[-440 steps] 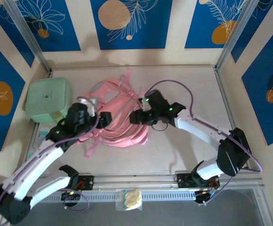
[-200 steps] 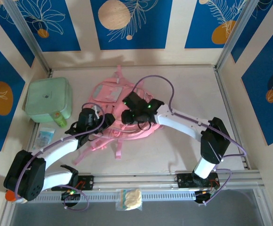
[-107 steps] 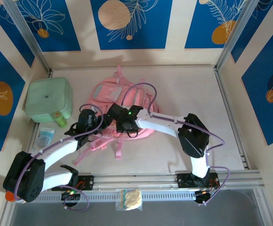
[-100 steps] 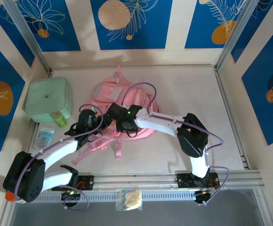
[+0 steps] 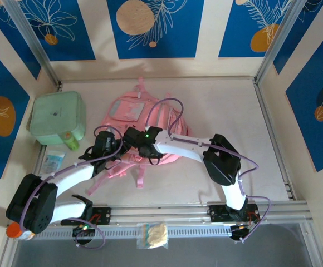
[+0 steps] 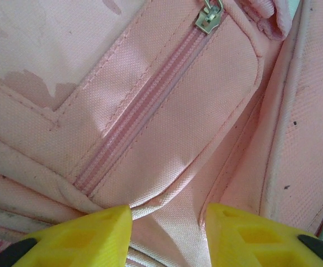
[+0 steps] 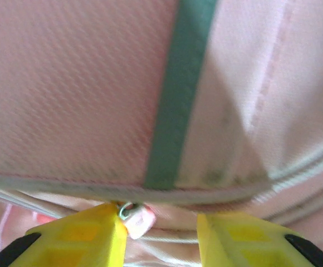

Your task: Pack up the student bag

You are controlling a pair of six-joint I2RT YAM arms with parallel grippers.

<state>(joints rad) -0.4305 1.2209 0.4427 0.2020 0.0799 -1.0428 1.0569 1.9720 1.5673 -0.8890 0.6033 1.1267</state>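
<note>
Student bag [image 5: 129, 113] fabric is showing between my left gripper's [image 6: 169, 216] yellow fingers, which are standing apart; whether they are pinching a fold I cannot tell. A closed zip [image 6: 150, 94] is running out of frame above them. My right gripper [image 7: 158, 221] is gaping too, a zip pull [image 7: 129, 212] touching one fingertip, all blurred. From above, both wrists are hiding the bag's near edge on the table [image 5: 223, 111].
</note>
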